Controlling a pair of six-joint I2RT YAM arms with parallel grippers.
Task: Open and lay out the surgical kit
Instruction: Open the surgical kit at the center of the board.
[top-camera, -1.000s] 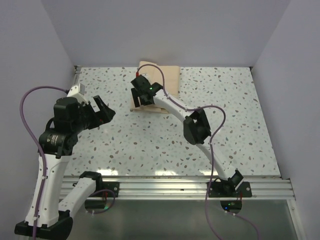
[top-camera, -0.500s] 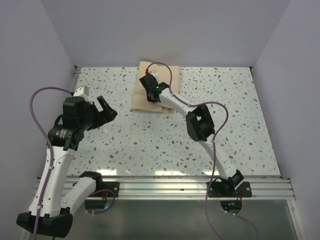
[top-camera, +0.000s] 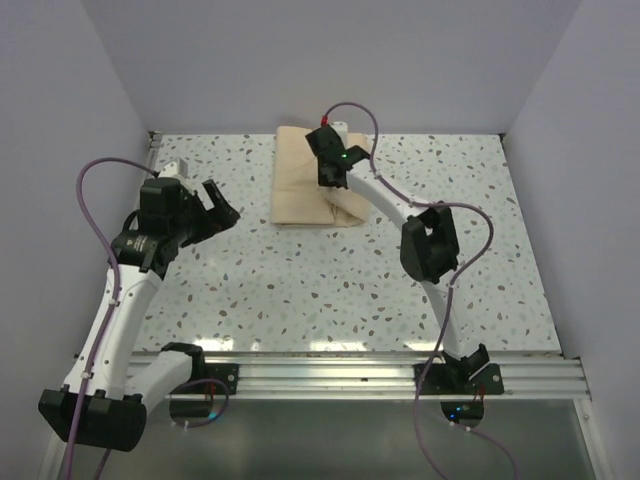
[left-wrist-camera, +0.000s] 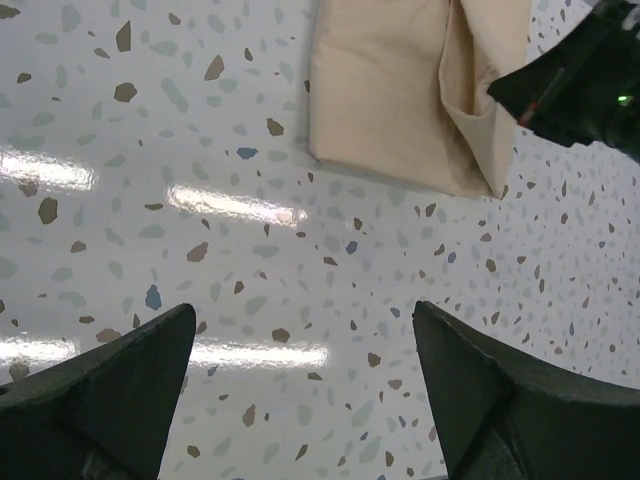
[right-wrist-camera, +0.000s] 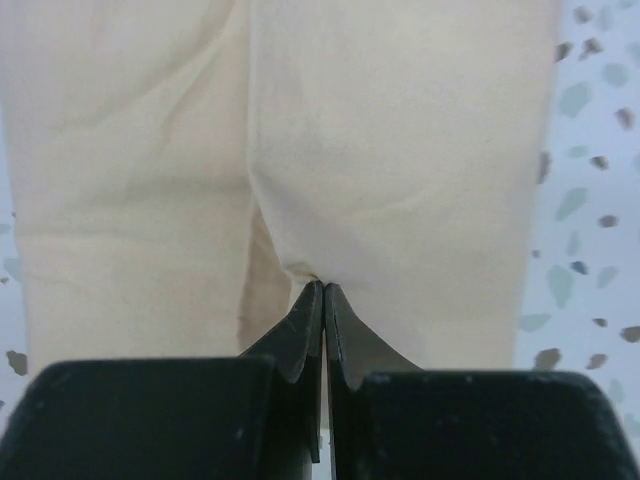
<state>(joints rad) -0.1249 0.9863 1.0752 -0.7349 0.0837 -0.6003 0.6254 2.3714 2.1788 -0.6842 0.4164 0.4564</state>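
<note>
Right tool (right-wrist-camera: 322, 288) tight on soft, creased tan cloth wrap (right-wrist-camera: 400, 150); left tool (left-wrist-camera: 302, 330) wide, empty.

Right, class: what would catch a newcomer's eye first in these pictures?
A tan cloth bundle lies at the far middle of the speckled table. The right tool is shut, pinching a fold of the cloth. The left tool hangs open above the table, to the left of the bundle and touching nothing.
</note>
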